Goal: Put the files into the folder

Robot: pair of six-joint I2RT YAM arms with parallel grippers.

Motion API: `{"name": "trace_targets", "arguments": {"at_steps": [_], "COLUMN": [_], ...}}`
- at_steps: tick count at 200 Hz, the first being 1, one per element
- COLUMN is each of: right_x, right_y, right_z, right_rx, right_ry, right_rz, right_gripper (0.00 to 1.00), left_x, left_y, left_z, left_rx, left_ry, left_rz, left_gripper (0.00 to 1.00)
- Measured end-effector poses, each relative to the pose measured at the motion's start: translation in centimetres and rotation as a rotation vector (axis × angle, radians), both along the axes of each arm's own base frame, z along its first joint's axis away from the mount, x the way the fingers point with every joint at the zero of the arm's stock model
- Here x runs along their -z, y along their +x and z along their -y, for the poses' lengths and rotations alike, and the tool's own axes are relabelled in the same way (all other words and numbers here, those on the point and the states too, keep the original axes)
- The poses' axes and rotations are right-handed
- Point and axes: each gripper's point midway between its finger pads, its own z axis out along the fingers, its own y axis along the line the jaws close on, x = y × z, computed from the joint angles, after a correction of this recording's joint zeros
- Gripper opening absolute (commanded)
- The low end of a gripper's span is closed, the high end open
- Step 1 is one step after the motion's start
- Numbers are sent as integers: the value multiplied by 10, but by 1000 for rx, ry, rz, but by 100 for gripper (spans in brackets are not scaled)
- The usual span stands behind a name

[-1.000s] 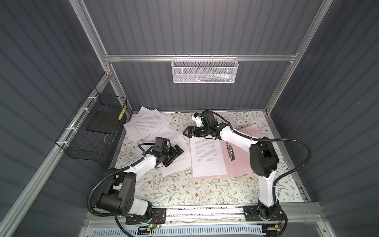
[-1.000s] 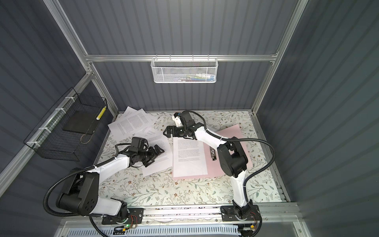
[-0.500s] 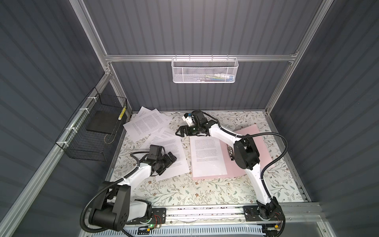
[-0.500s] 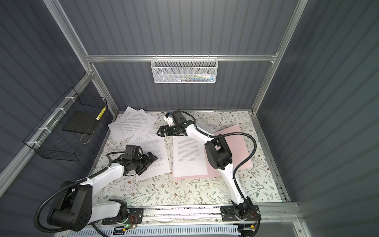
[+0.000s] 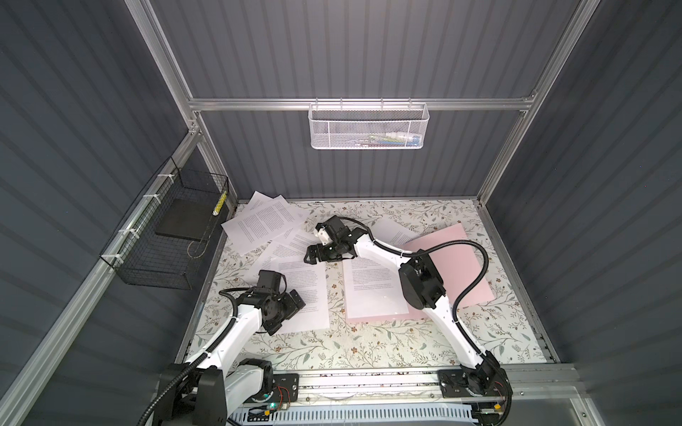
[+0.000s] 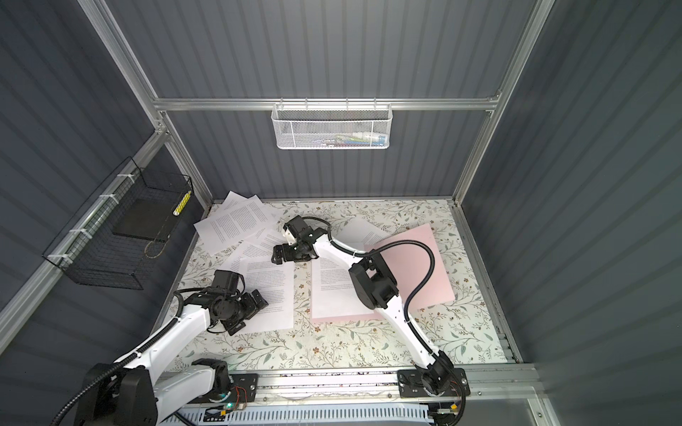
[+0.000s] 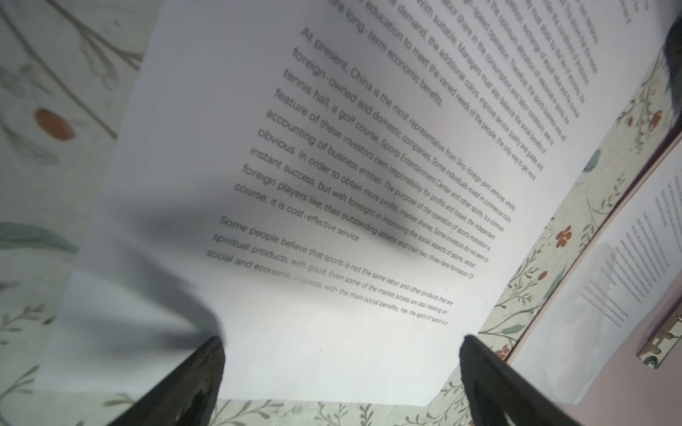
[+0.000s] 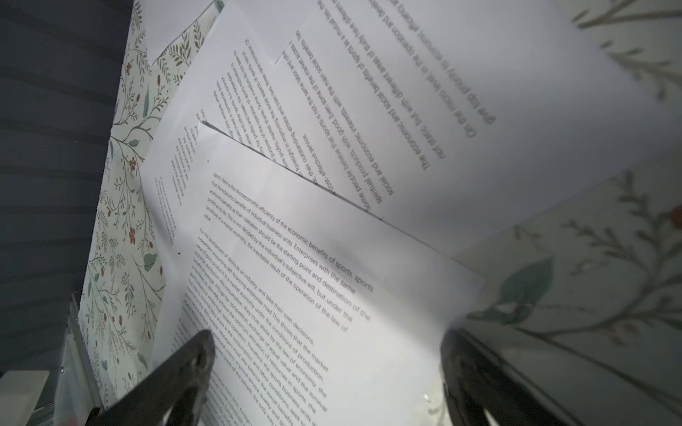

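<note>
left gripper (image 7: 341, 343): jaws wide, empty, over one sheet (image 5: 308, 280), left of centre
right gripper (image 8: 328, 337): jaws wide, above the files (image 5: 269, 225), upper centre

Left pincer (image 7: 341, 341), right pincer (image 8: 328, 333): jaws spread.

Pink folder (image 5: 463, 254) open flat; one sheet (image 5: 369, 295) on it; other files (image 5: 265, 221) scattered beside.

Matt paper files (image 5: 300, 291), card folder (image 5: 455, 254)
</note>
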Motion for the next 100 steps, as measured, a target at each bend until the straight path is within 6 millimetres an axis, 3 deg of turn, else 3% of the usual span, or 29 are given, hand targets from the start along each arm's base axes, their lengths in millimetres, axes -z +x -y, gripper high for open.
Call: {"name": "trace_targets", "arguments": {"at_steps": [63, 100], "right_x": [1, 2], "right_y": [6, -5], "right_z": [5, -2], "right_rx": [35, 1], "right_ry": [-23, -10], "right_rz": [7, -21], "right_gripper": [92, 92], "left_x": [1, 4], "left_y": [-2, -2], "left_z": [-1, -1], "left_rx": [7, 11], "left_ry": [5, 7], "left_rz": [-10, -22], "left_gripper": [100, 100]}}
